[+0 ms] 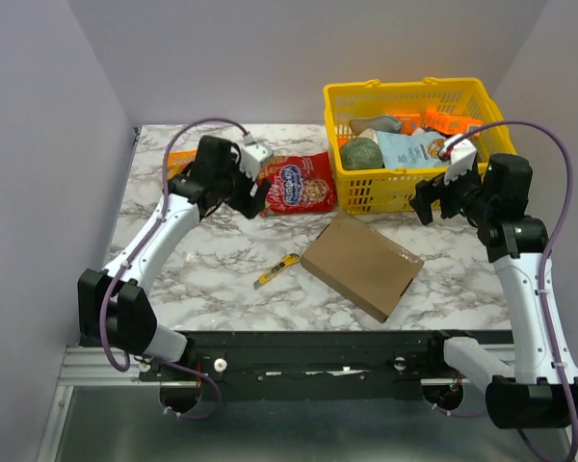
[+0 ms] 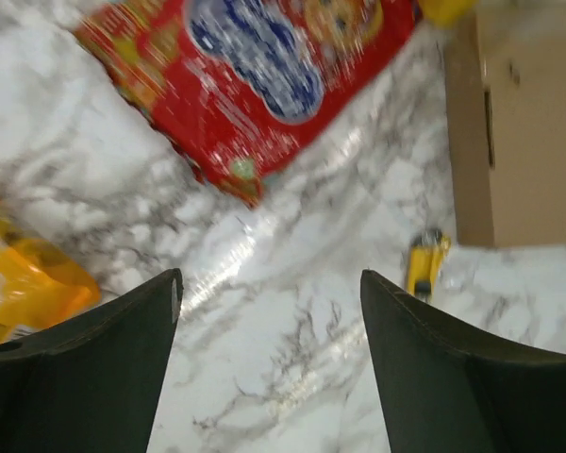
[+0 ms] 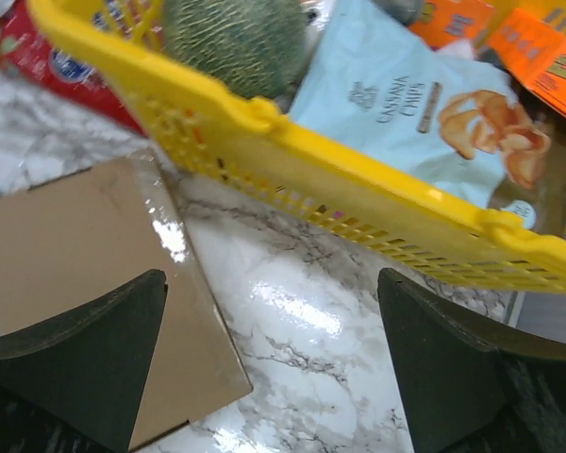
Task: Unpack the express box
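Closest to the overhead camera you have the black mounting rail (image 1: 299,352) with both arms rising from it. Just beyond it, on the marble table (image 1: 212,265), the express box (image 1: 362,266) lies flat and closed, turned at an angle, in the middle and a little toward your right arm. A yellow utility knife (image 1: 277,270) lies just beside its left corner, not touching. Your left gripper (image 1: 257,200) hangs with its fingers spread at the left edge of the red snack bag (image 1: 297,183), so the box is apart from it, off to its right and nearer the rail. Your right gripper (image 1: 435,207) stands wide apart and holds nothing, just in front of the yellow basket (image 1: 405,192); the box sits near it, to its left and closer to you.

From the left wrist, you see both dark fingers (image 2: 94,368) parted over bare marble with nothing between them. The snack bag is ahead, blurred, an orange packet (image 2: 28,283) lies at the left, and the box fills the upper right corner with the knife below it, next to the right finger.

From the right wrist, the fingers are likewise spread and hold nothing. The box lies at lower left, partly behind the left finger. The basket wall crosses ahead, with a cassava chips bag (image 3: 406,104) and a green round item (image 3: 236,38) inside.
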Controlling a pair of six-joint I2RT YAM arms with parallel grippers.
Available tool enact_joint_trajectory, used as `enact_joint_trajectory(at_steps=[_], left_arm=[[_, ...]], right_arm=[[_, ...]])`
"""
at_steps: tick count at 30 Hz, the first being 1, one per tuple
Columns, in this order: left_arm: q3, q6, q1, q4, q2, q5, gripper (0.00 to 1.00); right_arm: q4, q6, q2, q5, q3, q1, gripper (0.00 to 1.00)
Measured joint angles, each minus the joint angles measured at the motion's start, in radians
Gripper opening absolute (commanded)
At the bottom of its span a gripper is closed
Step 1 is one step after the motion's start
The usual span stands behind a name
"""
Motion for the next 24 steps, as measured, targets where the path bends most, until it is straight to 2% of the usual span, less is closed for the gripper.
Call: enact_joint_trajectory(at_steps=[3, 7, 10, 11, 24], left_arm=[[-0.138, 0.1, -0.037, -0.055, -0.002, 0.021, 0.7], [-0.283, 0.206, -0.087, -0.142, -0.002, 0.023, 0.69], [-0.343, 0.232, -0.122, -0.154, -0.002, 0.005, 0.65], [-0.357, 0.227, -0.133, -0.151, -0.002, -0.011, 0.63], [-0.375, 0.048, -0.253, -0.058, 0.095, -0.069, 0.61]], right_arm=[[-0.053, -0.097, -0.046, -0.107, -0.032, 0.0, 0.98], [-0.097, -0.154, -0.082, -0.171, -0.039, 0.0, 0.98], [-0.116, -0.163, -0.086, -0.192, -0.04, 0.0, 0.98], [-0.121, -0.163, -0.085, -0.195, -0.04, 0.0, 0.98], [-0.161, -0.142, -0.088, -0.2, -0.04, 0.0, 0.98]])
